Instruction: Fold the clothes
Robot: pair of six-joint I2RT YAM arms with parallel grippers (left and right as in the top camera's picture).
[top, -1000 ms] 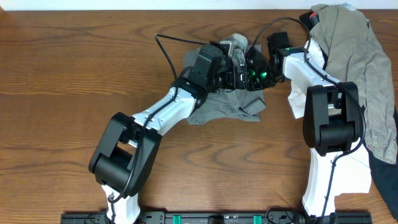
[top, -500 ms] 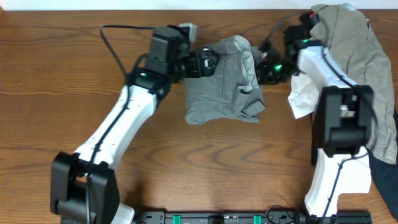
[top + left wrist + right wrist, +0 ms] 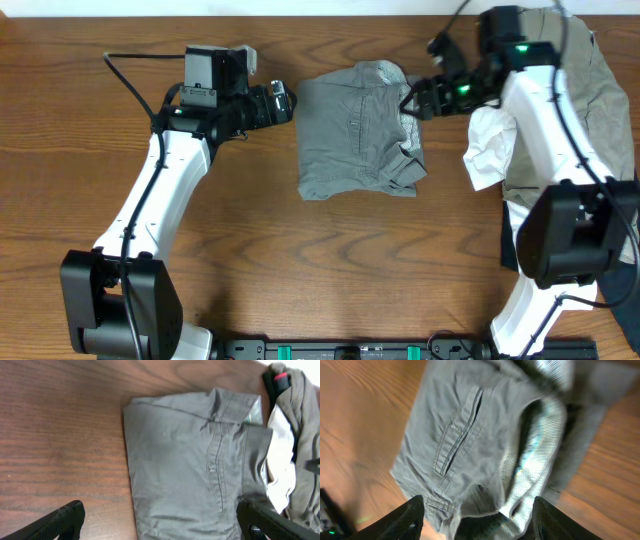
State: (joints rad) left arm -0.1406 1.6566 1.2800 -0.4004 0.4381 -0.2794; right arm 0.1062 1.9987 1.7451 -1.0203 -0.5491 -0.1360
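Folded grey shorts (image 3: 355, 135) lie flat on desk (image 3: 330, 270); left gripper (image 3: 283, 101) and right gripper (image 3: 412, 100) both spread wide, empty, flanking them; khaki garment (image 3: 585, 90) heaped right

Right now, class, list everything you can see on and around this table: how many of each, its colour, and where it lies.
grey shorts: one, mid-grey, folded, centre of the table toward the far edge
khaki garment: one, khaki-tan, heaped at the far right edge
white garment: one, white, crumpled just right of the shorts, partly under the khaki one
navy garment: one, dark navy, near right edge, mostly hidden
table: one, brown wood grain, under everything
base rail: one, black, along the near edge
left gripper: one, black, open, just left of the shorts
right gripper: one, black, open, at the shorts' far right corner
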